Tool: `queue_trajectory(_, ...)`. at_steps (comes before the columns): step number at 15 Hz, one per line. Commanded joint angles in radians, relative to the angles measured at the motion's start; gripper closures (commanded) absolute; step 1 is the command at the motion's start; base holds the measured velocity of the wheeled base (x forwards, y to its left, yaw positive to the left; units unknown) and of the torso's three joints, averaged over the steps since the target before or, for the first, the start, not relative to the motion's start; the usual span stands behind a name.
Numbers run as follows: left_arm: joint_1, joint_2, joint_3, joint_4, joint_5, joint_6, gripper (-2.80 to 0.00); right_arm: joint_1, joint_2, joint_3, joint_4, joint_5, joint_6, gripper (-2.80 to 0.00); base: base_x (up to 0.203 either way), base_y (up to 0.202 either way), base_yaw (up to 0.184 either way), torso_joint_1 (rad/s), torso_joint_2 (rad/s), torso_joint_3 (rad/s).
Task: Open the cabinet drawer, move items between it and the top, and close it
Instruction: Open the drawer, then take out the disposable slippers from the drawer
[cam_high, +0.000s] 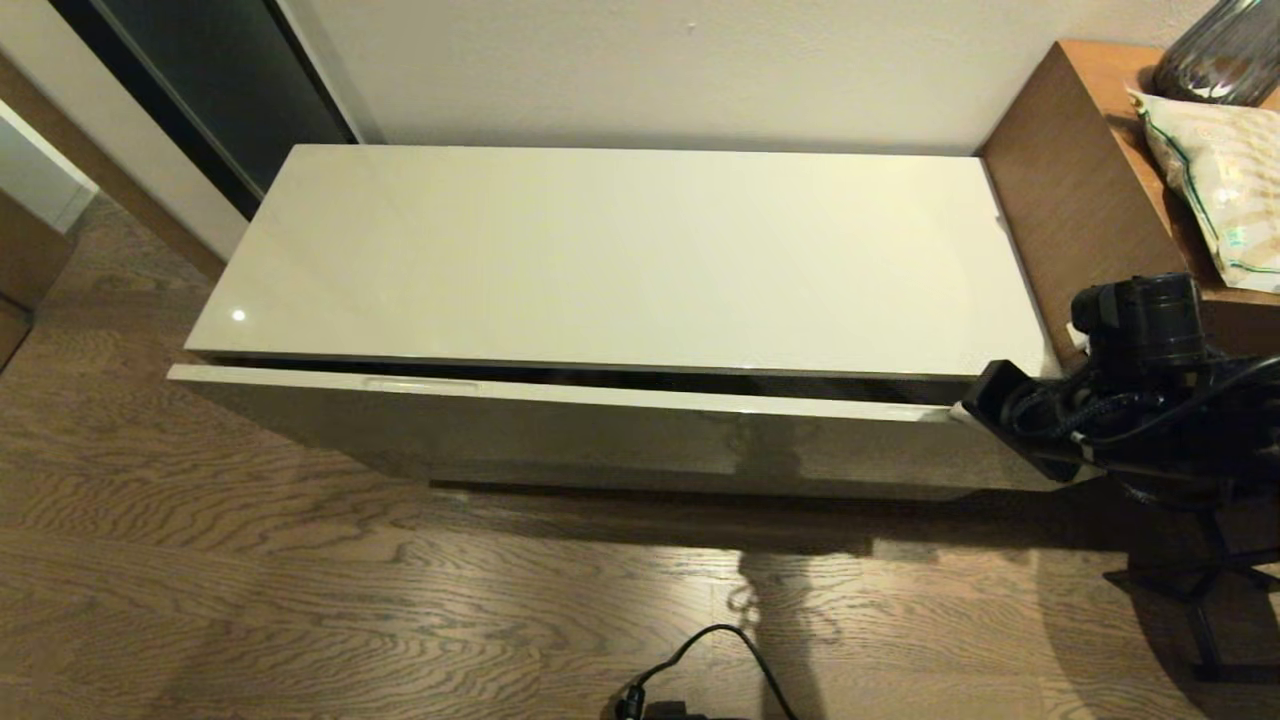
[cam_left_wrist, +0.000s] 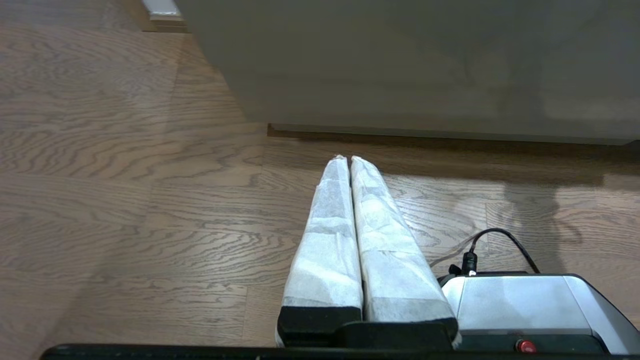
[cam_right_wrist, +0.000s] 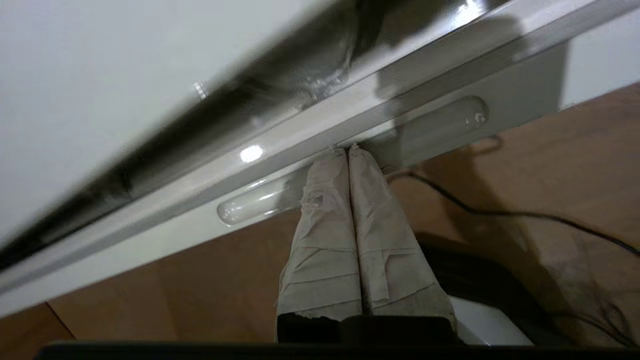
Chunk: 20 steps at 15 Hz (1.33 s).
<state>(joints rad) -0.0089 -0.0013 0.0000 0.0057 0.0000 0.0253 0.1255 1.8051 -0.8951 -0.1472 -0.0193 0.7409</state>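
Observation:
The cabinet drawer stands pulled out a crack, the dark gap under the top being wider at its right end. My right gripper is at the drawer's right end. In the right wrist view its wrapped fingers are shut, the right gripper's tips resting in the recessed handle slot on the drawer's upper edge. My left gripper hangs shut and empty over the floor, facing the drawer front. The items are out of view; the top is bare.
A taller brown wooden desk adjoins the cabinet's right end, carrying a printed packet and a dark glass vase. A black cable lies on the wood floor near my base. A dark doorway is at the back left.

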Motion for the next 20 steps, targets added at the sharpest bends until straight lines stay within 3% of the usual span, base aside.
queue_trajectory(1,0.0,0.001,0.0,0.0,0.0,0.001,0.0,0.0,-0.015,0.087,0.033,0.004,-0.03,0.0,0.0,0.0,0.0,0.0,0.0,0.0)
queue_trajectory(4,0.0,0.001,0.0,0.0,0.0,0.001,0.0,0.002,-0.143,0.198,0.035,0.069,-0.159,0.0,0.0,0.0,0.0,0.0,0.0,0.0)
queue_trajectory(6,0.001,0.001,0.0,0.0,0.0,0.001,0.0,0.014,-0.263,0.258,0.085,0.135,-0.189,0.0,0.0,0.0,0.0,0.0,0.0,0.0)
queue_trajectory(8,0.0,0.001,0.0,0.0,0.0,0.001,0.0,0.021,-0.419,0.269,0.217,0.18,-0.197,0.0,0.0,0.0,0.0,0.0,0.0,0.0)
queue_trajectory(11,0.0,0.001,0.0,0.0,0.0,0.0,0.0,0.023,-0.643,0.246,0.383,0.204,-0.201,0.0,0.0,0.0,0.0,0.0,0.0,0.0)
queue_trajectory(15,0.0,0.001,0.0,0.0,0.0,0.001,0.0,0.025,-0.781,0.072,0.604,0.222,-0.197,0.0,0.0,0.0,0.0,0.0,0.0,0.0)
queue_trajectory(20,0.0,0.001,0.0,0.0,0.0,0.001,0.0,0.025,-0.77,0.056,0.594,0.222,-0.196,0.0,0.0,0.0,0.0,0.0,0.0,0.0)
